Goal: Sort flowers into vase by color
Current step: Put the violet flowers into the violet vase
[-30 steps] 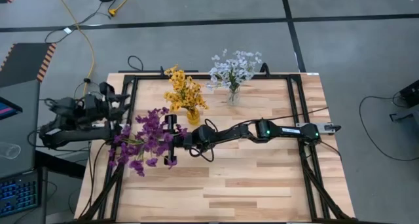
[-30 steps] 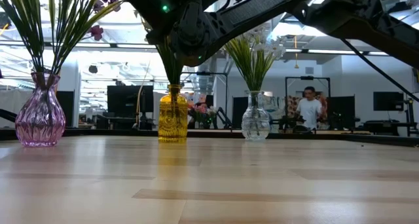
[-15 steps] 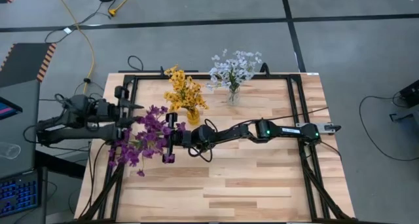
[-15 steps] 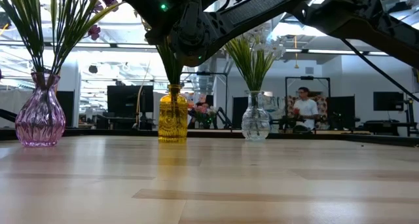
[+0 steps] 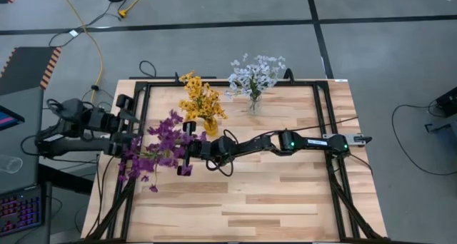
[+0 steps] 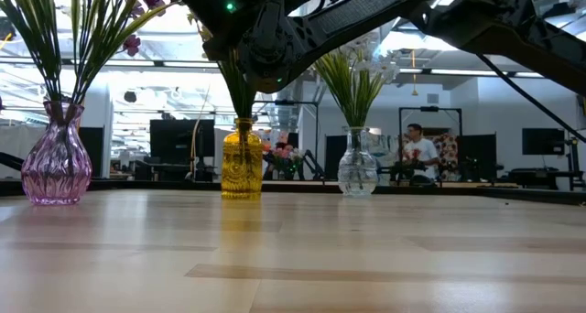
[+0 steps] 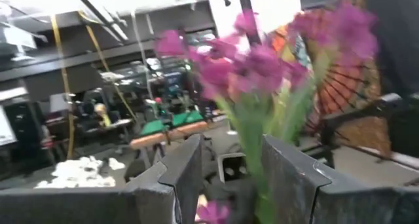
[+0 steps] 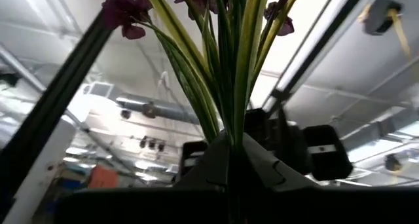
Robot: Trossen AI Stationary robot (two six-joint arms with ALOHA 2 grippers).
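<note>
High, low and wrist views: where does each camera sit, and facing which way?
High view: overhead, facing straight down on the table; both arms show.
Low view: tabletop height, facing level across at three vases; an arm overhead.
Left wrist view: on left arm, facing purple flowers past the open left hand.
Right wrist view: looks up stems its right hand grips.
Shared: purple flowers, in all four.

Both arms are dark, almost black, chunky jointed segments with black cables looped alongside. The right arm (image 5: 285, 142) at frame centre has a small green light glowing.
</note>
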